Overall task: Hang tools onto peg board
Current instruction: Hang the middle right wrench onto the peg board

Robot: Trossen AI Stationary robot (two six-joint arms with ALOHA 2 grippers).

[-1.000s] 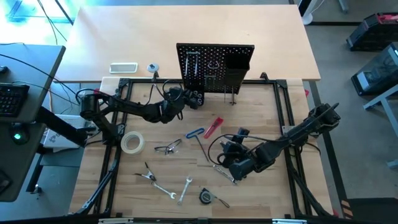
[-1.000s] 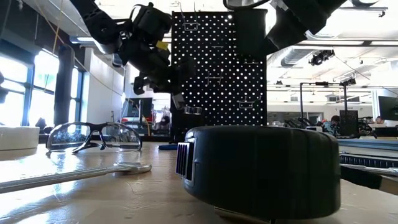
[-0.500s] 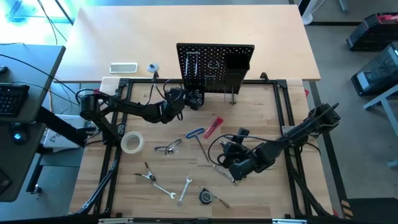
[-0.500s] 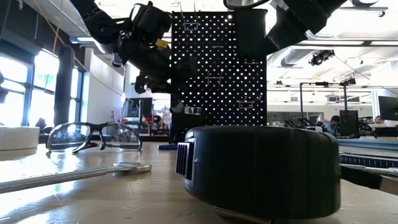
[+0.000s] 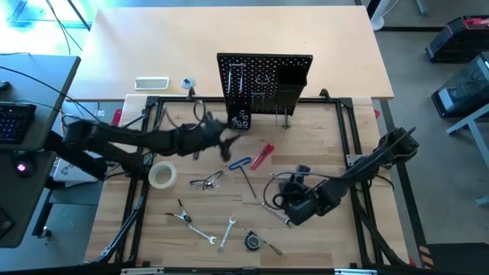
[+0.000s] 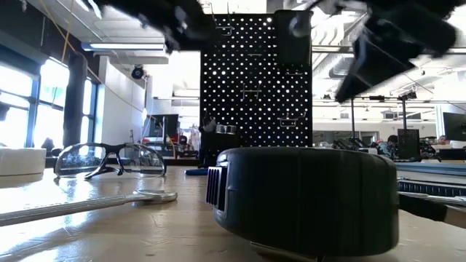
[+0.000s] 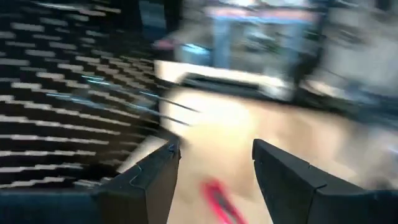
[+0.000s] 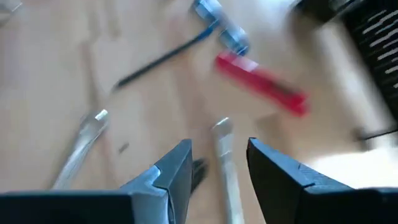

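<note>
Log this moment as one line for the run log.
left gripper: open, empty, near peg board | right gripper: open, over wrench

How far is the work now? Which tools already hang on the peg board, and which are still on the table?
Done: a small dark set sits at the foot of the peg board. In hand: nothing; the left gripper is open near the board, and the right gripper is open above a silver wrench. Left: tape roll, glasses, blue-handled hex key, red-handled tool.
</note>
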